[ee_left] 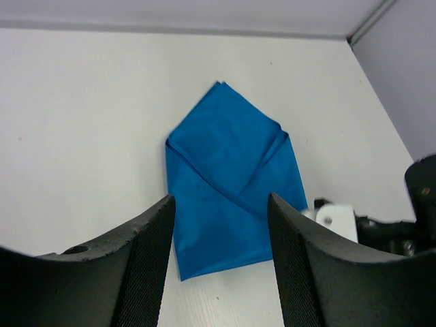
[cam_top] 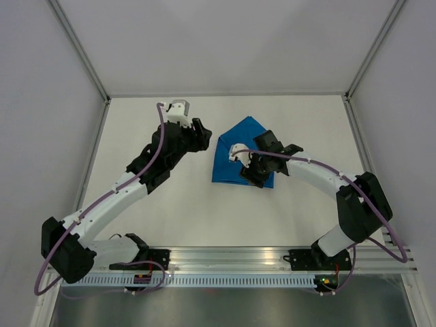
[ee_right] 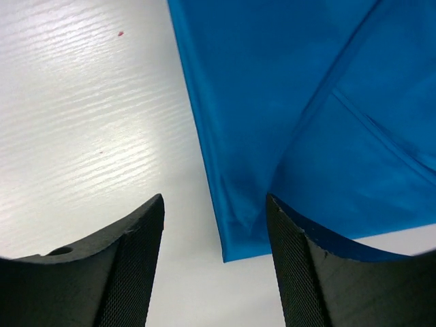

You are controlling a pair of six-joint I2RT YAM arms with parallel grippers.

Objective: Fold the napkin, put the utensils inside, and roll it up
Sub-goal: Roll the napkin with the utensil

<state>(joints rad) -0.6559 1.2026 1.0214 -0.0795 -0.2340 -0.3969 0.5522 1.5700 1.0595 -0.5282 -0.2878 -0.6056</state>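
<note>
The left gripper (ee_left: 219, 204) stands with its jaws apart and nothing between them. Its two dark fingers (ee_left: 146, 259) frame bare table and the near edge of the napkin (ee_left: 228, 177), which they do not touch. From above, this gripper sits at 9 o'clock of the cloth, just beside its left edge, pointing toward 3 o'clock.

The right gripper (ee_right: 214, 204) also has its jaws spread wide, clamped on nothing. In its wrist view, one corner of the cloth lies between the fingertips, and the finger at 5 o'clock overlaps the blue fabric. Whether it presses on the cloth I cannot tell. From above, this gripper hangs over the part of the napkin at 5 o'clock.

The napkin lies flat on the white table (cam_top: 286, 116), a little toward 1 o'clock of the table's middle. It is folded into a pointed shape, with its tip at 12 o'clock and a straight edge at 6 o'clock in the top view. Two flaps are laid over each other across the front, and their edges cross in a V.

A purple cable (cam_top: 160, 136) runs along the left arm. In the left wrist view, a white part of the right arm (ee_left: 334, 219) shows at 4 o'clock of the cloth. A tiny red speck (ee_right: 120, 33) marks the table at 10 o'clock in the right wrist view. A metal rail (cam_top: 231, 262) holds both arm bases at 6 o'clock, and pale walls (cam_top: 225, 41) close in the other sides.
</note>
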